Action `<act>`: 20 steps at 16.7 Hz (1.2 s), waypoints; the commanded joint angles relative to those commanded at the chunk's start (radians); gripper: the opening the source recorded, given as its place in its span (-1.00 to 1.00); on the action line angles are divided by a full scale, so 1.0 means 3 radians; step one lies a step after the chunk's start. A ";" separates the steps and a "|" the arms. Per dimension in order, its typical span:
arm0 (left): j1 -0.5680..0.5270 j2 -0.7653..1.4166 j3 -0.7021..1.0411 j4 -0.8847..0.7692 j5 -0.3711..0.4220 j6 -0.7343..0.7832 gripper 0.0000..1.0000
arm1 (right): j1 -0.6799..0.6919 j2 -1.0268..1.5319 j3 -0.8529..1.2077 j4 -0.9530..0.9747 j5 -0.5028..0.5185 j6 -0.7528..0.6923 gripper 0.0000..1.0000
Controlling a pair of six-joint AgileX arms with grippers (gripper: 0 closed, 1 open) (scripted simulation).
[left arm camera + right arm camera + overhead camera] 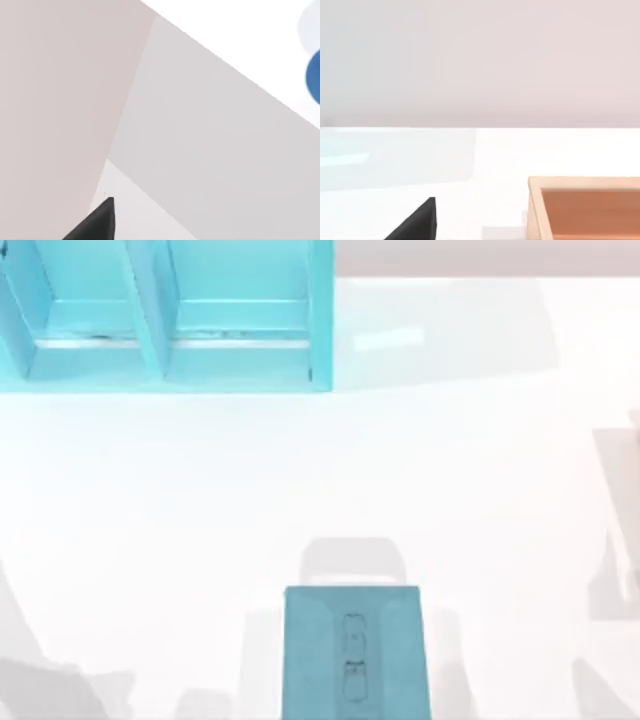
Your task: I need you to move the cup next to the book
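A: From above, the book (357, 652) lies flat at the near edge of the white tabletop (320, 490), centre-right, well apart from the light-blue shelf (165, 315) at the far left. Only arm shadows cross the tabletop's edges.

B: And the cup?

A: In the left wrist view, a blue curved sliver at the frame's edge looks like the cup (314, 75), standing on the tabletop. One dark tip of the left gripper (97, 222) shows; whether its jaws are spread or pressed together, I cannot tell.

B: The right wrist view?

A: One tip of the right gripper (417, 220), jaws likewise unreadable, near an orange-brown tray (585, 207).

B: The risk?

A: Probably a blind reach: with the cup barely in view, a misjudged approach could knock it over.
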 joint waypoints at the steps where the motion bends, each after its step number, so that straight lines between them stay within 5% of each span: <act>1: 0.0086 0.0233 0.0115 -0.0148 0.0012 0.0260 1.00 | 0.0000 0.0000 0.0000 0.0000 0.0000 0.0000 1.00; 9: 0.0541 0.1655 0.0678 -0.0877 0.0146 0.1797 1.00 | 0.0000 0.0000 0.0000 0.0000 0.0000 0.0000 1.00; 20: 0.0598 0.1930 0.0684 -0.0917 0.0183 0.2033 1.00 | 0.0000 0.0000 0.0000 0.0000 0.0000 0.0000 1.00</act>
